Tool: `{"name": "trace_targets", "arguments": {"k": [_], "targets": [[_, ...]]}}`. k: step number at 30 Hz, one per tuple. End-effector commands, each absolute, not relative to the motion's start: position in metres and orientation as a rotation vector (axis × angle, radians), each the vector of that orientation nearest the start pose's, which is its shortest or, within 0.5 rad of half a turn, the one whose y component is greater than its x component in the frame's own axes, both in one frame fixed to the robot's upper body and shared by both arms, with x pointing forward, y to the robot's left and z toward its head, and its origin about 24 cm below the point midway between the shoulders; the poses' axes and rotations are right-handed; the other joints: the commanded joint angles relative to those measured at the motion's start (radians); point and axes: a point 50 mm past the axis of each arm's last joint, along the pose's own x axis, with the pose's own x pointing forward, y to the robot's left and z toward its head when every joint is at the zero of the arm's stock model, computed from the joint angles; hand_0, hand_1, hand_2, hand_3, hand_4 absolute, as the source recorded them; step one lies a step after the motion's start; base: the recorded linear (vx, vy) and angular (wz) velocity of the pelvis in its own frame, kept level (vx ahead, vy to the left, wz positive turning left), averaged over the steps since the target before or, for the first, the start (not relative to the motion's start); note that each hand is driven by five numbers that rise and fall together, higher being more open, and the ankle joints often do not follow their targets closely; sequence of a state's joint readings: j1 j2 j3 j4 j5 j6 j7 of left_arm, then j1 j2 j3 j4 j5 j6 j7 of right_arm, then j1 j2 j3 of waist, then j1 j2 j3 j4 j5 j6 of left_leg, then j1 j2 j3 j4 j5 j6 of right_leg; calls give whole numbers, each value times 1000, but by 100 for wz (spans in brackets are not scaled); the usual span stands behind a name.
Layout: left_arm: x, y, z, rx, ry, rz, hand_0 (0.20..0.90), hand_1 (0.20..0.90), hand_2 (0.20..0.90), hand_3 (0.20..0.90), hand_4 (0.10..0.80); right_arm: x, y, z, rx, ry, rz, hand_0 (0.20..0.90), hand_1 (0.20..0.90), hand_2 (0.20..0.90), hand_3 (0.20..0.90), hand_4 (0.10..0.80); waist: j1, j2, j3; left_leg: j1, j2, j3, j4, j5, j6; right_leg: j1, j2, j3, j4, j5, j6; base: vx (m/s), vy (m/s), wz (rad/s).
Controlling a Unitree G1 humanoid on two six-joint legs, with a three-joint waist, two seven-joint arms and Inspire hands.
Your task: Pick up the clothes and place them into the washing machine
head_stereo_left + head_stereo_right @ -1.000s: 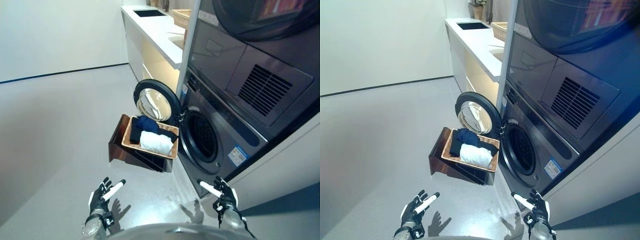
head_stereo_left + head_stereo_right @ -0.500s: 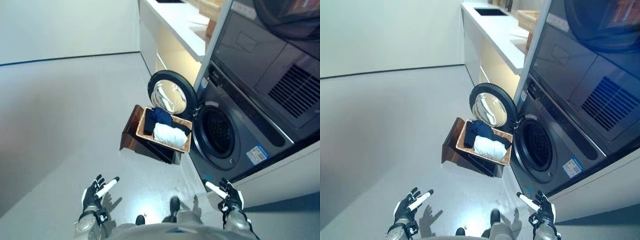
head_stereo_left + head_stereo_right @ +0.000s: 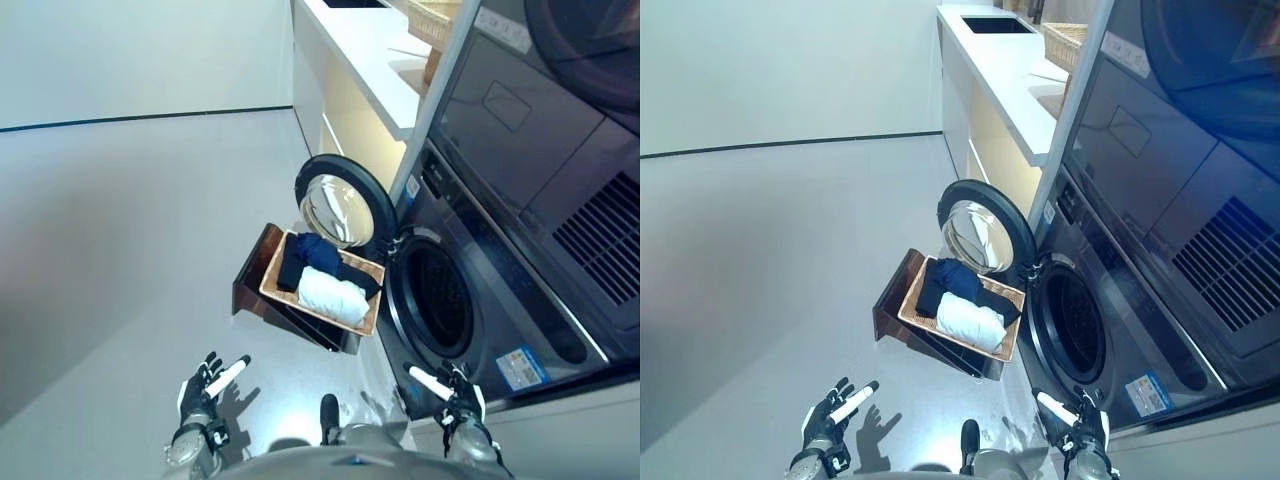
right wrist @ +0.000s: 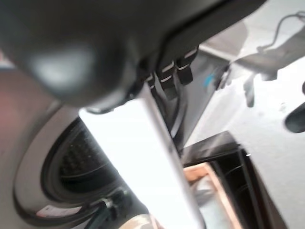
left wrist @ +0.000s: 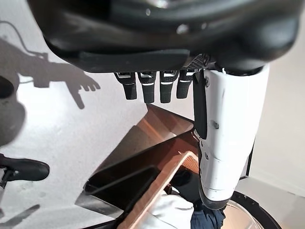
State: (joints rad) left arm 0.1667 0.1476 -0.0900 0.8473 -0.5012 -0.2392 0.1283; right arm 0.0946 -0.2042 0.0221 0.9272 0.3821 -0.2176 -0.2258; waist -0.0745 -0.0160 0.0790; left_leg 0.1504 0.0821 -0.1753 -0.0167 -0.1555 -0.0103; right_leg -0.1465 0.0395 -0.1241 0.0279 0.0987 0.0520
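Observation:
A white folded garment [image 3: 331, 295] and dark navy clothes [image 3: 305, 254] lie in a wicker basket [image 3: 276, 296] that rests tilted on a dark brown stand [image 3: 251, 279] on the floor. Just to its right is the washing machine [image 3: 470, 330] with its round door [image 3: 343, 205] swung open and the drum opening [image 3: 436, 298] dark. My left hand [image 3: 205, 385] hangs low at the bottom left, open and empty, well short of the basket. My right hand [image 3: 456, 392] hangs open and empty at the bottom right, in front of the machine.
A dryer [image 3: 560, 110] sits stacked above the washer. A long white counter [image 3: 360, 45] with a sink runs along the wall behind the basket. Grey floor [image 3: 120, 230] spreads to the left.
The whole picture has shifted, so the camera has moved a little closer and lower toward the basket and washer. Both hands stay open and low.

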Motion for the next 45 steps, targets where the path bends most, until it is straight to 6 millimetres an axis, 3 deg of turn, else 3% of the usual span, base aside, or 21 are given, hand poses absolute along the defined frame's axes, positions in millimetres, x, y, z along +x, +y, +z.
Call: {"name": "trace_targets", "arguments": {"k": [1, 5, 10, 12, 13, 15, 17, 19, 22, 23, 25, 26, 29, 35, 41, 45], "targets": [[153, 221, -112, -204, 584, 408, 900, 900, 900, 900, 800, 171, -255, -100, 10, 561, -507, 900, 900, 900, 900, 800, -6, -19, 4, 133, -101, 32, 55, 27, -6, -52, -50, 29, 19, 31, 52, 225, -224, 34], [160, 211, -114, -203, 594, 376, 900, 900, 900, 900, 800, 162, -265, -104, 1, 588, -553, 900, 900, 900, 900, 800, -15, -8, -4, 106, -71, 31, 141, 68, -39, -34, -15, 24, 35, -18, 22, 214, -216, 15], [176, 196, -107, -208, 556, 298, 900, 900, 900, 900, 800, 142, -281, -108, 2, 627, -635, 900, 900, 900, 900, 800, -21, -17, 29, -43, -74, 70, 439, 207, -91, 37, 2, 41, 42, -74, -24, 152, -156, 12], [183, 192, -104, -211, 539, 272, 900, 900, 900, 900, 800, 137, -285, -109, 0, 635, -660, 900, 900, 900, 900, 800, -23, -34, 47, -106, -56, 129, 472, 210, -71, 59, -8, 39, 43, -90, -33, 89, -136, 25], [185, 190, -102, -213, 533, 264, 900, 900, 900, 900, 800, 136, -287, -109, 5, 635, -683, 900, 900, 900, 900, 800, -19, -51, 52, -161, -52, 152, 455, 175, -49, 69, -22, 39, 38, -97, -33, 75, -128, 12], [188, 189, -101, -203, 530, 257, 900, 900, 900, 900, 800, 139, -287, -108, 8, 629, -694, 900, 900, 900, 900, 800, -5, -81, 68, -245, -55, 159, 437, 91, -12, 88, -39, 53, 32, -101, -28, 85, -85, -4], [186, 192, -102, -192, 537, 275, 900, 900, 900, 900, 800, 145, -285, -106, 5, 614, -690, 900, 900, 900, 900, 800, 3, -100, 72, -288, -37, 151, 352, 70, -8, 94, -49, 65, 34, -107, -23, 122, -13, -18], [186, 194, -103, -191, 544, 286, 900, 900, 900, 900, 800, 152, -283, -104, 2, 594, -683, 900, 900, 900, 900, 800, 12, -99, 77, -310, -25, 118, 252, 114, -23, 103, -48, 81, 35, -112, -22, 129, 69, -40], [183, 196, -105, -192, 552, 302, 900, 900, 900, 900, 800, 161, -281, -100, -2, 567, -670, 900, 900, 900, 900, 800, 30, -78, 76, -326, -9, 25, 92, 228, -52, 137, -38, 122, 19, -123, -13, 170, 159, -59], [183, 196, -105, -191, 551, 301, 900, 900, 900, 900, 800, 163, -281, -99, -4, 563, -665, 900, 900, 900, 900, 800, 33, -71, 78, -319, -9, 30, 75, 234, -57, 151, -43, 131, 17, -127, -8, 183, 226, -51], [187, 193, -105, -191, 548, 291, 900, 900, 900, 900, 800, 167, -276, -100, 7, 570, -651, 900, 900, 900, 900, 800, 36, -51, 65, -297, -42, 69, 106, 188, -46, 189, -75, 151, 12, -141, 15, 214, 322, -55], [187, 193, -105, -191, 548, 290, 900, 900, 900, 900, 800, 167, -276, -100, 7, 570, -651, 900, 900, 900, 900, 800, 37, -51, 66, -297, -42, 69, 107, 187, -45, 190, -75, 152, 11, -141, 15, 202, 332, -42], [197, 195, -97, -163, 508, 271, 900, 900, 900, 900, 800, 169, -273, -102, 26, 584, -651, 900, 900, 900, 900, 800, 37, -38, 43, -285, -78, 96, 121, 150, -15, 194, -118, 180, 29, -138, 44, 159, 271, -37], [210, 214, -87, -125, 456, 327, 900, 900, 900, 900, 800, 177, -260, -104, 43, 591, -605, 900, 900, 900, 900, 800, 41, -36, 25, -270, -103, 140, 106, 132, 17, 165, -152, 202, 51, -108, 73, 80, 183, -22], [202, 229, -90, -124, 473, 400, 900, 900, 900, 900, 800, 186, -257, -100, 18, 569, -570, 900, 900, 900, 900, 800, 49, -45, 11, -269, -120, 144, 132, 99, 29, 186, -172, 190, 33, -103, 85, 64, 82, -2], [187, 228, -100, -133, 526, 414, 900, 900, 900, 900, 800, 196, -253, -92, 26, 520, -543, 900, 900, 900, 900, 800, 56, -45, 5, -263, -135, 152, 147, 80, 41, 194, -189, 189, 34, -78, 99, 40, 67, -6]]}}
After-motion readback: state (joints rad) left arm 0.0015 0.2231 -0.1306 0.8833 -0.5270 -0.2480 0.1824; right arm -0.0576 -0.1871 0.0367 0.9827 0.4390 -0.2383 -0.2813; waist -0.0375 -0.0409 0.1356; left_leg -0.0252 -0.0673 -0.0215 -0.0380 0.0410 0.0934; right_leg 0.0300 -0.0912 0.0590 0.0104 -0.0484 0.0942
